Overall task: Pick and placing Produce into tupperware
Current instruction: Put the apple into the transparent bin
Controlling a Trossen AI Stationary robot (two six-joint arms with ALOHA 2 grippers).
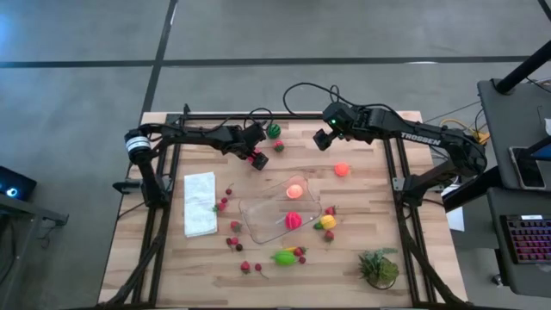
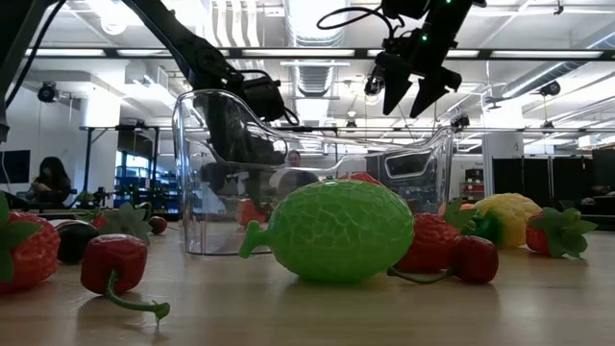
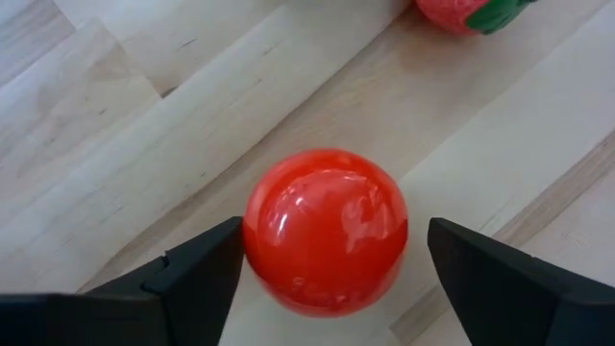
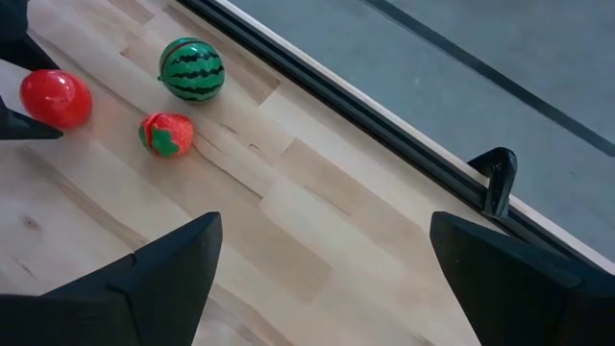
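A shiny red ball fruit (image 3: 325, 231) lies on the wood near the table's far left, also seen in the high view (image 1: 258, 161). My left gripper (image 3: 334, 240) is open and stands low over it, one finger on each side. My right gripper (image 4: 327, 269) hangs open and holds nothing, high above the table's far side (image 1: 323, 140). The clear tupperware (image 1: 258, 226) sits mid-table with an orange fruit (image 1: 295, 191) and a pink-red one (image 1: 294, 220) inside. A striped melon (image 4: 191, 68) and a strawberry (image 4: 166, 134) lie by the far edge. My left gripper comes slanting down from above, its fingers on opposite sides of the red ball. One finger (image 3: 207, 269) meets the ball's outline at its side (image 3: 252, 240); whether it touches, I cannot tell. The other finger (image 3: 480, 269) stands a small gap away. The ball rests on the table.
A white folded cloth (image 1: 200, 203) lies at the left and a green plant tuft (image 1: 379, 267) at the near right. Loose produce is scattered around the tupperware: an orange fruit (image 1: 343, 170), a yellow one (image 1: 327, 222), a lime-green one (image 1: 284, 257) and small red berries (image 1: 234, 243).
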